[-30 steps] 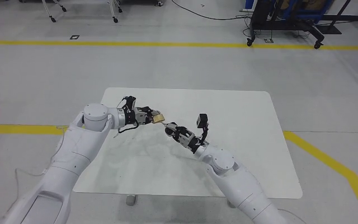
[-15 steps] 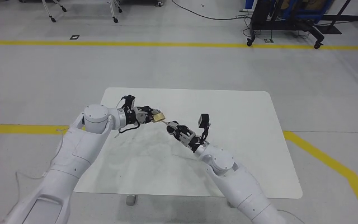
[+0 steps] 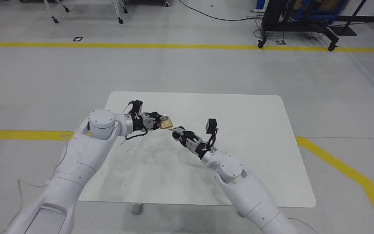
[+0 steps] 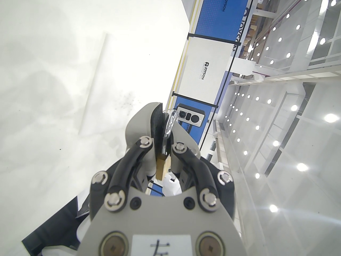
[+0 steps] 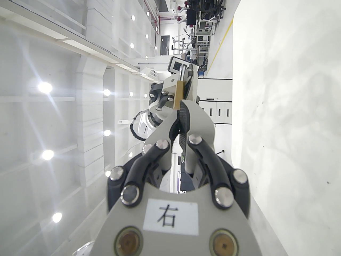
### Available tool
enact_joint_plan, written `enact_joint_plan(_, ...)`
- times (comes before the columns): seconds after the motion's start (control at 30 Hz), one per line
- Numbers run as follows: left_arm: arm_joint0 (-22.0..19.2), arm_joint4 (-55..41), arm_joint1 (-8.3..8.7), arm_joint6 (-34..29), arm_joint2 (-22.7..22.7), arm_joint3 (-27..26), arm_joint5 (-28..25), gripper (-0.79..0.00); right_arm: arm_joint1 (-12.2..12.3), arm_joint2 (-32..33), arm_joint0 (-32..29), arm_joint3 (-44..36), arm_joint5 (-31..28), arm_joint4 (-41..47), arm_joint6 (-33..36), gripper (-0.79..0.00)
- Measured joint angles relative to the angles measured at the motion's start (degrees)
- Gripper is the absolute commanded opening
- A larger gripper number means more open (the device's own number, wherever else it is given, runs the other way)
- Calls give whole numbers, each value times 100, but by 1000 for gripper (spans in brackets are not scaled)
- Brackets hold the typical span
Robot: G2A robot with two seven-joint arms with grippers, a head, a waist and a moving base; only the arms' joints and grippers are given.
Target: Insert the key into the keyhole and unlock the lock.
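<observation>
Brass padlock point(image 3: 166, 123), rectangular, steel shackle point(image 4: 170, 123), in left jaws

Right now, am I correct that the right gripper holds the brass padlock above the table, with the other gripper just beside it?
Not quite: the left gripper holds the brass padlock, as the left wrist view shows. The right gripper is the one just beside it, above the table.
</observation>
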Motion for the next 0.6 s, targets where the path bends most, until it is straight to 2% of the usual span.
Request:
enact_joint_plan(0.37,4,7,-21,71,-73,13,-50,-785,-51,-73,43,38,-54,-43,104,-785)
enact_joint_plan(0.5,84,12,7,434,-293,-108,-453,-785,-16,122,-43,-66,-339,-242,-121,-785)
enact_joint_plan(0.6,254,-22,46,619,-497,-325,-835,-785,22,175,-96,-187,-548,-822,-222,-785)
